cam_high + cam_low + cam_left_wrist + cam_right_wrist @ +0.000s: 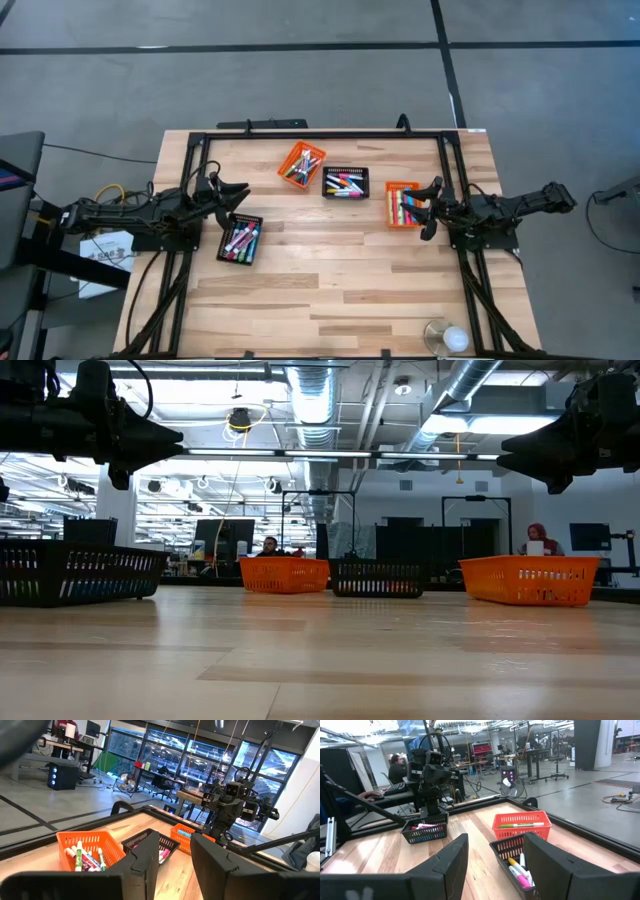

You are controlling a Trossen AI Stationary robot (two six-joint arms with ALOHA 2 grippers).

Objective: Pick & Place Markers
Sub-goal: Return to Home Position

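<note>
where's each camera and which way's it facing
High: overhead, straight down on the pale wooden table; both arms show.
Low: table height, level across into the room; both arms overhead.
Left wrist: behind open left gripper, facing right arm.
Right wrist: behind open right gripper, facing left arm.
Both wrist views share the orange perforated basket.

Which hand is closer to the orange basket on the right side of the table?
Right. The right hand sits just beside the orange basket, at its outer side; the left hand is far off, by a black basket.
</note>
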